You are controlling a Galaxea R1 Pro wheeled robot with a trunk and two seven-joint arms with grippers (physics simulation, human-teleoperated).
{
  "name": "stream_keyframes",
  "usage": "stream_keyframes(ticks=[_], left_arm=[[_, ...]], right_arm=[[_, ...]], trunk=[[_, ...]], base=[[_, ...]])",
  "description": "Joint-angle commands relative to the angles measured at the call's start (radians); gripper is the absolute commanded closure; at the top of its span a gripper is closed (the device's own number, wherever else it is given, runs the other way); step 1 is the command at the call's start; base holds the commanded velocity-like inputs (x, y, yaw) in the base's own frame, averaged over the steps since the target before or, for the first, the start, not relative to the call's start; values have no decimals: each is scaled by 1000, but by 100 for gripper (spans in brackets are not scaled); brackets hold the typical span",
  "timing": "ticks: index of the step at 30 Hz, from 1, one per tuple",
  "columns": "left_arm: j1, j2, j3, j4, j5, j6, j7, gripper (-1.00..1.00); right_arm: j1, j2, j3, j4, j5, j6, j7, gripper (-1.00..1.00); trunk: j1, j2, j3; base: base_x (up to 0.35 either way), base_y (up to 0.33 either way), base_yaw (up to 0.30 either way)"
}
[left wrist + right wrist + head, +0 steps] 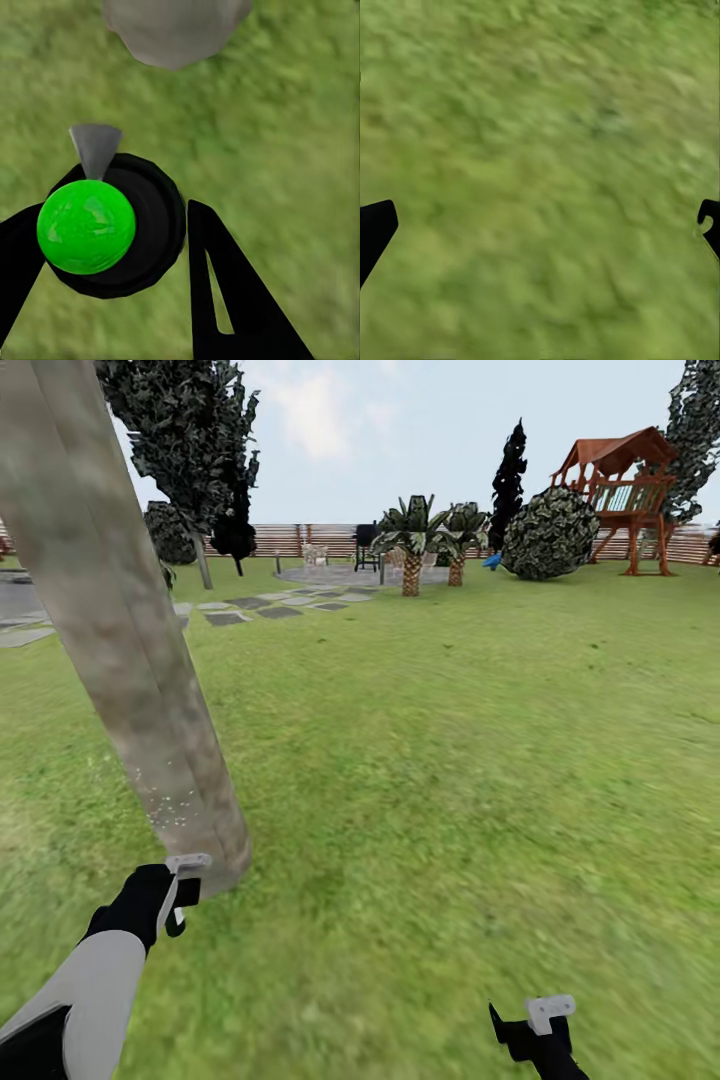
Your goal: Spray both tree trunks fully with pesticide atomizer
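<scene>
atomizer (pixel 97 225) in left gripper (pixel 112 247), body hidden

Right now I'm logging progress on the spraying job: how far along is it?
Done: the atomizer is off the grass, held in the left end effector. In hand: it sits at the base of the near trunk, nozzle toward it; pale specks show low on the bark, the rest looks bare. Left: covering this trunk, then the far tree. The right end effector hangs open.

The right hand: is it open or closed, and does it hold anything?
Open and empty. In the right wrist view the two black fingers stand far apart at opposite edges, with only green lawn between them.
</scene>
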Motion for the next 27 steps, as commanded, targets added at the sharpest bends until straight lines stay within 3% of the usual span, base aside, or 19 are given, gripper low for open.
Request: stream_keyframes(ticks=[1, 27], left_arm=[[0, 0, -1, 0, -1, 0, 0, 100], [17, -11, -12, 0, -2, -1, 2, 100]], right_arm=[[0, 0, 0, 0, 0, 0, 0, -100], [0, 2, 1, 0, 0, 0, 0, -100]], trunk=[[0, 0, 0], [0, 0, 0]], base=[[197, -216, 275], [184, -227, 278]])
